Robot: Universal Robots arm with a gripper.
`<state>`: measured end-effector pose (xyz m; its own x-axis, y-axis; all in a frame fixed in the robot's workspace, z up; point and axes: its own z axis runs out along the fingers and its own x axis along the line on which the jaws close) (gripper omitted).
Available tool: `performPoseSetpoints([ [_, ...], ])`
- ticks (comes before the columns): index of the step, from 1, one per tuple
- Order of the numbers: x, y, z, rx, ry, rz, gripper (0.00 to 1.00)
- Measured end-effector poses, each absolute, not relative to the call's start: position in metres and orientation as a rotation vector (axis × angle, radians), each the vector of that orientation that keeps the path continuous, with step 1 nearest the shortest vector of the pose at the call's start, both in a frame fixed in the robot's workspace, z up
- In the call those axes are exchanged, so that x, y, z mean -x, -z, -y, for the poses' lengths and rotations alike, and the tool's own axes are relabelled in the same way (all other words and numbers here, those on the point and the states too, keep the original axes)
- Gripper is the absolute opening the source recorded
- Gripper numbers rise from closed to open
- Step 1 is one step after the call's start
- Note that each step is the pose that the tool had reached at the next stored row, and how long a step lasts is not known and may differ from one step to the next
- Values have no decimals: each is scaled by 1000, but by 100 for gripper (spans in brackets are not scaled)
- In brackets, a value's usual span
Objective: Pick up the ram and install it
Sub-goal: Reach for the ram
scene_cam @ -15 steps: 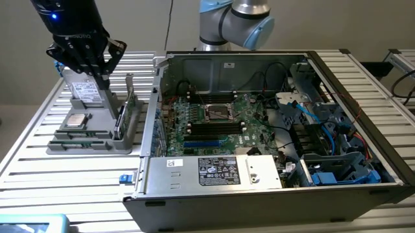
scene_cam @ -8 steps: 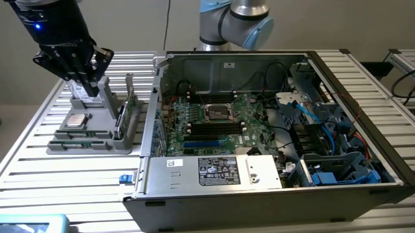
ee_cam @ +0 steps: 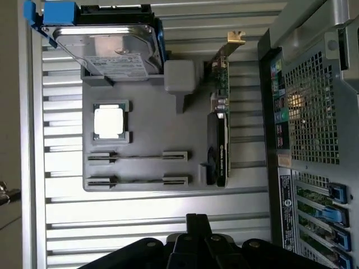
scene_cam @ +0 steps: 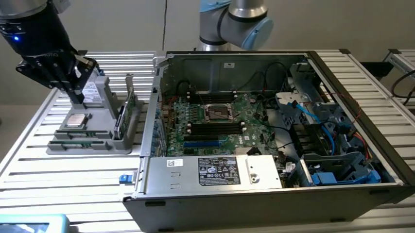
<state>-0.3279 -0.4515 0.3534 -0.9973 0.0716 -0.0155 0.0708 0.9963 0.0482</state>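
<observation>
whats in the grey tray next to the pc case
A hard drive, a silver processor chip, two ram sticks on edge, an upright expansion card. The drive covers whatever lies beneath it.

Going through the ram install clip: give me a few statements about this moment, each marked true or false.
1. The computer case is open, with its motherboard showing. True.
2. The tool is shut and holds nothing. True.
3. The tool hangs over the motherboard. False: it is above the gray tray, which stands outside the case, to the exterior view's left.
4. The silver processor chip lies in the tray. True.
5. The expansion card lies flat in the tray. False: it stands on edge along one side of the tray.
</observation>
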Motion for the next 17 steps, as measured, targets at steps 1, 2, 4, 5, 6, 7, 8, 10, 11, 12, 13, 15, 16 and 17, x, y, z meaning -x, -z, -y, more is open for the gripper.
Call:
performPoseSetpoints([
  [1, 332, -352, 451, -111, -74, -3122, 11],
  [2, 337, -351, 451, -111, -73, -3122, 11],
  [4, 346, -348, 451, -111, -72, -3122, 11],
  [5, 351, -347, 451, -111, -72, -3122, 11],
  [6, 355, -346, 450, -111, -71, -3122, 11],
  [7, 359, -345, 449, -111, -70, -3122, 11],
  [8, 363, -344, 448, -111, -67, -3122, 11],
  [10, 368, -343, 443, -111, -60, -3122, 11],
  [11, 371, -342, 440, -111, -55, -3122, 11],
  [12, 372, -341, 438, -111, -49, -3122, 11],
  [13, 374, -340, 435, -111, -44, -3122, 11],
  [15, 376, -338, 430, -111, -30, -3121, 11],
  [16, 378, -337, 427, -111, -22, -3121, 11],
  [17, 378, -337, 424, -111, -14, -3121, 11],
])
